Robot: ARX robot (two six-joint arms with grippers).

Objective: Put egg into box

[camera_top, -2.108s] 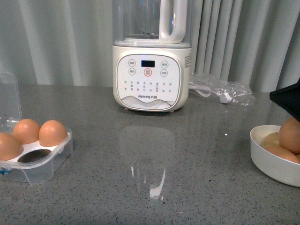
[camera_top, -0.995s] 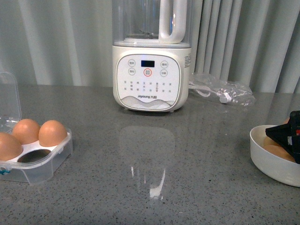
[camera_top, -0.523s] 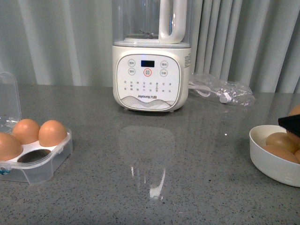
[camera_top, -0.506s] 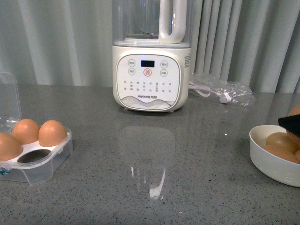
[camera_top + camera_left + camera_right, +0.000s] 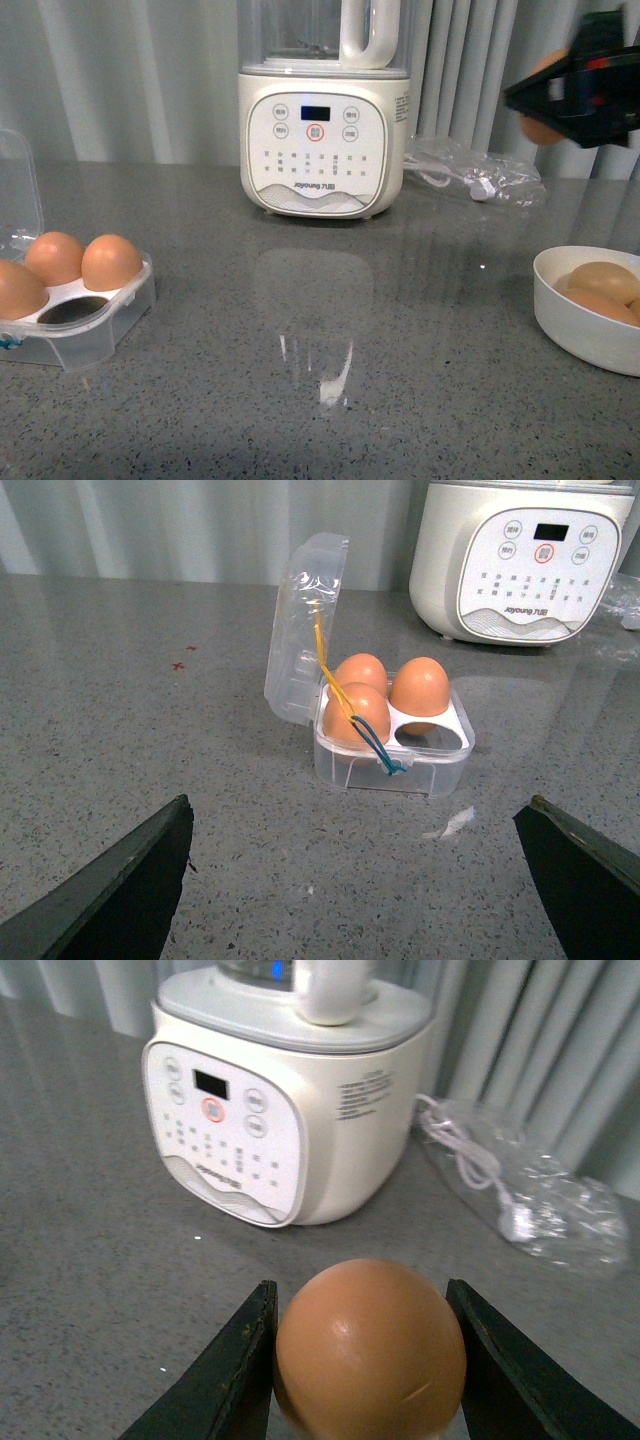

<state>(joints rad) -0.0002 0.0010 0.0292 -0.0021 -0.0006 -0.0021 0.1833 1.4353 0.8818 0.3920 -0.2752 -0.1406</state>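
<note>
Egg (image 5: 370, 1350) held high at right, free cup well apart toward 8 o'clock

The left fingers (image 5: 125, 880) hang spread and empty before the box (image 5: 390, 768), low left on the desk (image 5: 450, 330); its one empty cup (image 5: 437, 735) faces the right side. The right fingers (image 5: 232, 1380) clamp the egg from both flanks, so the carry should run leftward and down.

Kitchen-ish, prob a home: speckled grey counter (image 5: 420, 310), blender (image 5: 322, 130) top centre, eggs (image 5: 110, 262) in box (image 5: 95, 340) lower left.

The grey countertop (image 5: 330, 340) bears the box (image 5: 105, 322) at left, a cream blender (image 5: 320, 150), a bagged cord (image 5: 480, 182), a white bowl (image 5: 575, 335).
</note>
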